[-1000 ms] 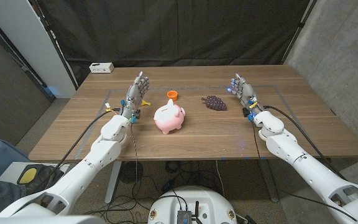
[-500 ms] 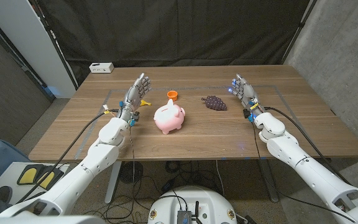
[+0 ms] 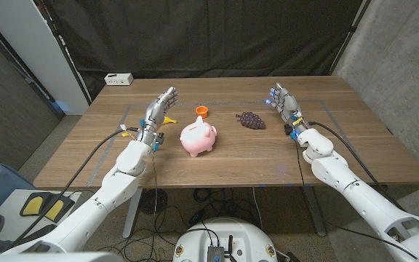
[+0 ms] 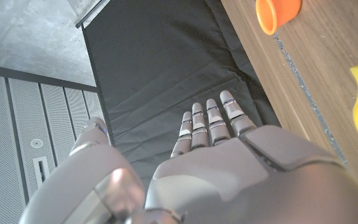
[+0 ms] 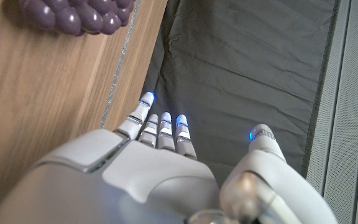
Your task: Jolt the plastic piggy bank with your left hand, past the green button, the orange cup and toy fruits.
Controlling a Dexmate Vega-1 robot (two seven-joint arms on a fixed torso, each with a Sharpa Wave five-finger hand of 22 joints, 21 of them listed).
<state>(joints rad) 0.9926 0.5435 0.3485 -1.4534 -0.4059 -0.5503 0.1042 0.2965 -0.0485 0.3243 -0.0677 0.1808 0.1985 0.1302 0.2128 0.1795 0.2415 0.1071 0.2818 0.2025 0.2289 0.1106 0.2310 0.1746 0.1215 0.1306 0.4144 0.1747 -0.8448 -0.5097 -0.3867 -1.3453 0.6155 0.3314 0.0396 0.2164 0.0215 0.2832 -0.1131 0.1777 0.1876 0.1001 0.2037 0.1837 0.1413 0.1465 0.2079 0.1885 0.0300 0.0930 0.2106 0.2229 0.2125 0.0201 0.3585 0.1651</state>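
- One piggy bank (image 3: 198, 137), pink, stands mid-desk, snout toward the robot's right, touching nothing.
- Left hand (image 3: 158, 110) is raised beside the bank on its left, apart from it, fingers apart and holding nothing. The left wrist view shows the same: fingers straight, nothing in the palm.
- Step in hand, as we judge it: the approach. No contact with the bank yet; the jolt itself is not yet done.
- Next move, we reckon, calls for the left hand to swing in toward the bank's near flank and strike it short and sharp, low enough to shift it and not tip it.
- One orange cup (image 3: 202, 111) sits just behind the bank, close enough that a push angled away from the robot could catch it.
- One yellow toy (image 3: 169, 117) lies just by the left hand; probably a banana, we cannot tell for sure.
- One bunch of purple grapes (image 3: 251, 120) lies to the bank's right, apart from it.
- Green button: we make out none on the desk (image 3: 355, 156).
- Right hand (image 3: 286, 107) is held up beyond the grapes, fingers apart, holding nothing.
- One white box (image 3: 118, 78) sits at the far left corner.
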